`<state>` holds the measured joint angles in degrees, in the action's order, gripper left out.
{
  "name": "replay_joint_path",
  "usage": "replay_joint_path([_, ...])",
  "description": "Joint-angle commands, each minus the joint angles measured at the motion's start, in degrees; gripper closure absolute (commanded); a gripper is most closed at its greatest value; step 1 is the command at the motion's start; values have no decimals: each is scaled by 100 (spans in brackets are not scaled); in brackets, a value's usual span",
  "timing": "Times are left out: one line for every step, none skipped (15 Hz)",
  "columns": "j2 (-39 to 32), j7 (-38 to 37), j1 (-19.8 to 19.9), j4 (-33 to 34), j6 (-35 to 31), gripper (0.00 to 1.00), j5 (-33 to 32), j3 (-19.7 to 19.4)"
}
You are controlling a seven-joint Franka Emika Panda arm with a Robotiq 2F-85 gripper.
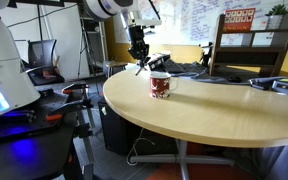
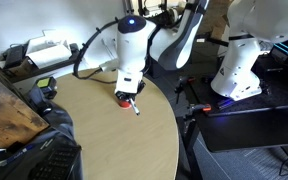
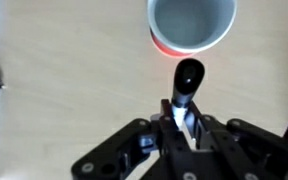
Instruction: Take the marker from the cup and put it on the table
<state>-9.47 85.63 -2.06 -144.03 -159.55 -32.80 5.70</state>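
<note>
**Marker out of the cup, held in the gripper over the table**

Marker (image 3: 187,82) sits clamped between the two fingers of the gripper (image 3: 184,125). In the wrist view its dark rounded cap points away from the gripper towards the cup (image 3: 191,48), and a paler stretch of the barrel shows where the fingers close on it. The marker is outside the cup. Its cap stops just short of the cup's red rim, and bare wood shows between the two. The cup stands upright, white inside.

In an exterior view the gripper (image 1: 137,55) hangs from the arm above the far side of the round, light wooden table (image 1: 214,115). The marker (image 1: 141,67) slants down out of it as a thin dark stick. Its lower end is well above the table top. The cup (image 1: 160,86), red and white on the outside, stands on the table nearer the camera and just to the right of the gripper, apart from it.

In an exterior view from the opposite side, the white wrist of the arm (image 2: 130,45) points straight down over the table (image 2: 104,140). The gripper and something red are bunched beneath it, too small to separate clearly.

A whiteboard (image 1: 189,20) covered in writing hangs behind the table.
</note>
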Motion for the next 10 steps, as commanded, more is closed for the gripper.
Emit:
replay_joint_path([-614,1416,256,66,-436,95,859,509])
replay_joint_path([-777,1882,389,92,-415,95,1178,755])
replay_joint_path([-962,2316,522,164,-324,95,1427,996])
replay_joint_path([-1083,2795,709,214,-198,95,1705,1274])
replay_joint_path([-1194,3274,885,264,-79,95,1931,1487])
replay_joint_path([-1265,3734,1056,322,85,81,2093,1680])
replay_joint_path([-1268,4131,1144,377,294,56,2148,1762])
replay_joint_path([-1180,4233,1055,379,344,56,2062,1627])
replay_joint_path([-1018,4209,923,344,364,51,1937,1439])
replay_joint_path([-860,4164,842,288,317,42,1843,1269])
